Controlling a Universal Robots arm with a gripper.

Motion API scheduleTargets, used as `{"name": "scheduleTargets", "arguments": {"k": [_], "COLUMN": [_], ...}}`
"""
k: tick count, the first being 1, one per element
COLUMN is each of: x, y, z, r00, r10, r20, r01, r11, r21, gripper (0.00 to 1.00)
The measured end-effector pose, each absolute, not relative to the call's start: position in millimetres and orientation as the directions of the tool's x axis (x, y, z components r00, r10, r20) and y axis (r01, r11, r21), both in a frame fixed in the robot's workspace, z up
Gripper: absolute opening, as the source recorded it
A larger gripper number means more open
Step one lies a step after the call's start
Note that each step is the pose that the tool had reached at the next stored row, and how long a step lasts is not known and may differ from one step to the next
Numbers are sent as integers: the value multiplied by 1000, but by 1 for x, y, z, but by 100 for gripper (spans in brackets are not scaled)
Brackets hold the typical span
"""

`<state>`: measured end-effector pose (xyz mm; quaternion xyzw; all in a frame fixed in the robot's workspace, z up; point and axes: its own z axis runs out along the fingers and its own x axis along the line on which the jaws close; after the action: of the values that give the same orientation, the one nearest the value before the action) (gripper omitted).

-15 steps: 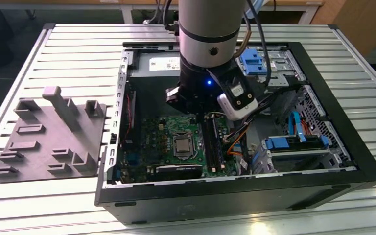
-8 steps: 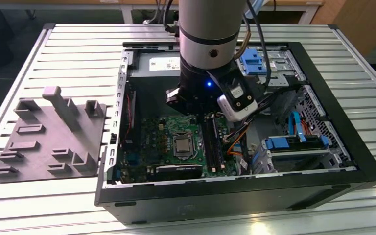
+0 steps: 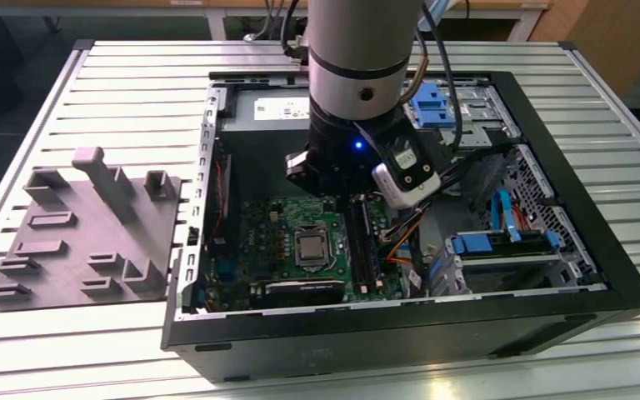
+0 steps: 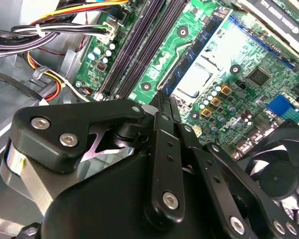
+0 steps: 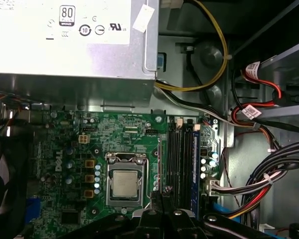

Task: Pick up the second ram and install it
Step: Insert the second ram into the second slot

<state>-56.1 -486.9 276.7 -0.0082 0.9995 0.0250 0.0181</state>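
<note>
In both wrist views my gripper (image 4: pixel 162 97) (image 5: pixel 163 191) is shut on the second ram (image 4: pixel 199 42) (image 5: pixel 159 164), a thin blue stick, seen nearly edge-on in the first, that runs out from the fingertips. It hangs low over the green motherboard (image 5: pixel 124 132), between the CPU socket (image 5: pixel 125 183) and the row of black memory slots (image 5: pixel 178 159), and lies parallel to them. In the exterior view the gripper (image 3: pixel 348 198) is inside the open computer case (image 3: pixel 587 275), at the far end of the memory slots (image 3: pixel 362 246). The arm hides the stick there.
The grey holder tray (image 3: pixel 87 242) with its upright blocks sits at the exterior view's left of the case. The power supply (image 5: pixel 65 45) lies beyond the board. Bundled cables (image 5: pixel 249 114) run beside the slots, and a fan (image 4: pixel 279 174) is on the far side of the CPU socket from the gripper.
</note>
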Motion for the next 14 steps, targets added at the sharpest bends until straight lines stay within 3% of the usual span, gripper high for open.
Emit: {"name": "scheduleTargets", "arguments": {"k": [14], "x": [-50], "y": [-487], "z": [272], "r00": [-999], "r10": [-10], "r20": [-37], "r01": [-12], "r11": [999], "r21": [50], "gripper": [12]}}
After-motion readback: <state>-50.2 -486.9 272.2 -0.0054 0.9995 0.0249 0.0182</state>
